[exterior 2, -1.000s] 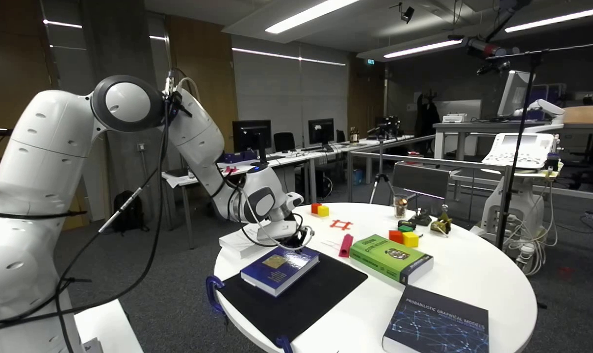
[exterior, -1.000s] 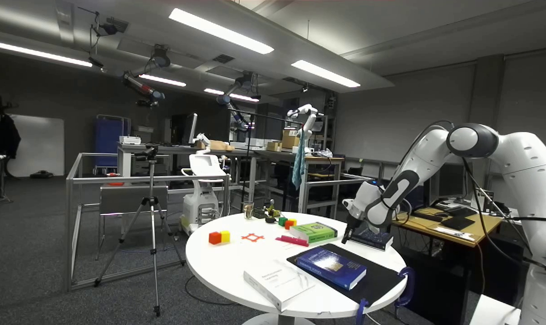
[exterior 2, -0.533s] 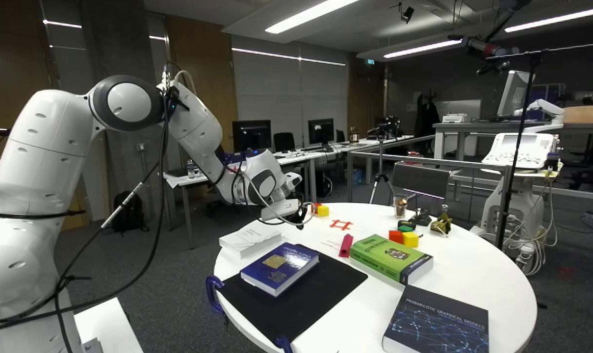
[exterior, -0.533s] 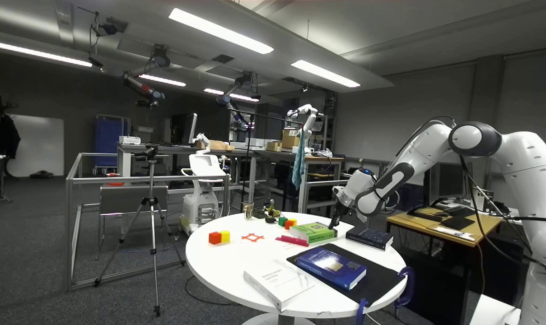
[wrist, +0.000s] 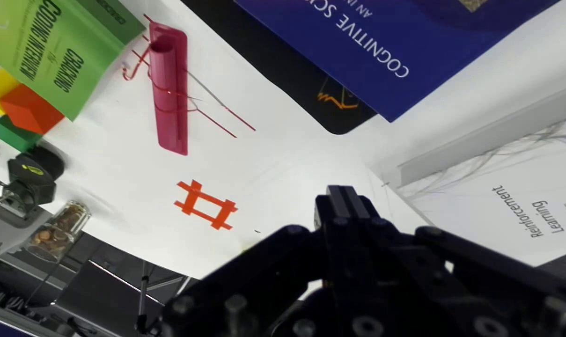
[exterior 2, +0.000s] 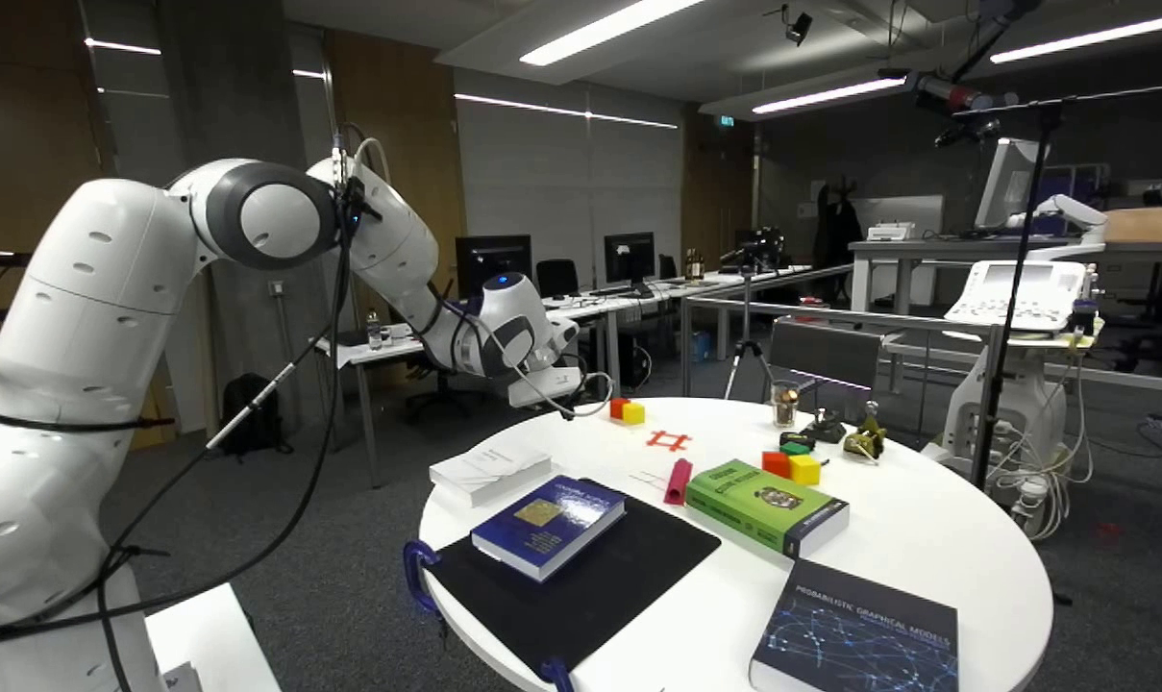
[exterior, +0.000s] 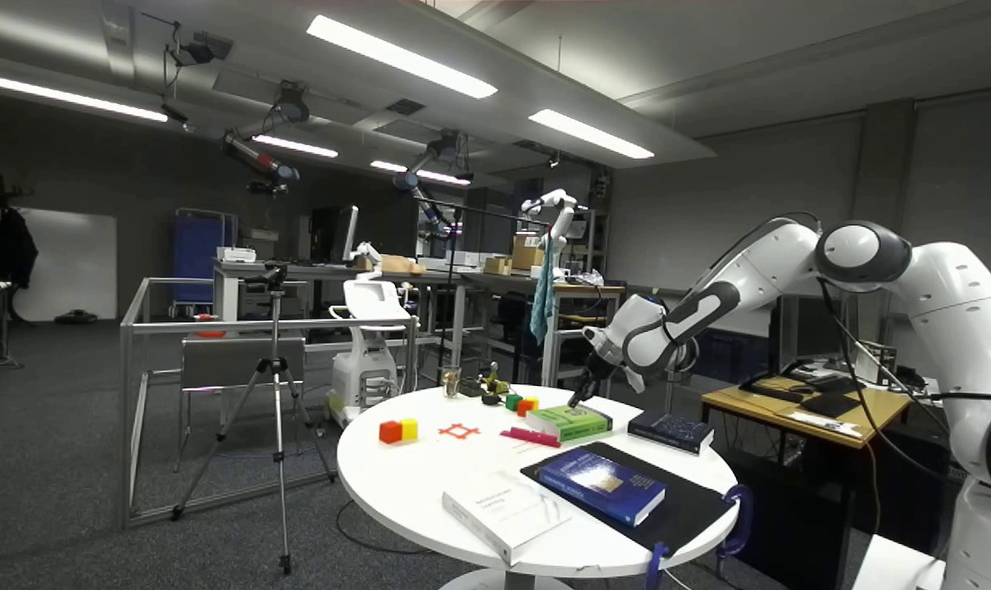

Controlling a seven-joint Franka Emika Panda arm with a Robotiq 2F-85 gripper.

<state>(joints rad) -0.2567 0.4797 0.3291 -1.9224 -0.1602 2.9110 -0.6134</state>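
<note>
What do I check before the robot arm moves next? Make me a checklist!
1. Gripper shut, holding nothing: ok.
2. White book lying flat on the table: ok.
3. Gripper away from the green book: ok, there's a clear gap.
4. Blue book on the black mat: ok.
5. Glass standing upright: ok.
6. Clamps done up tight: cannot tell.

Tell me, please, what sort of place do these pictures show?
Probably a robotics laboratory: a large white robot arm stretches over a round table, a smaller arm hangs overhead in the background, and computer screens stand further back in the room.
</note>
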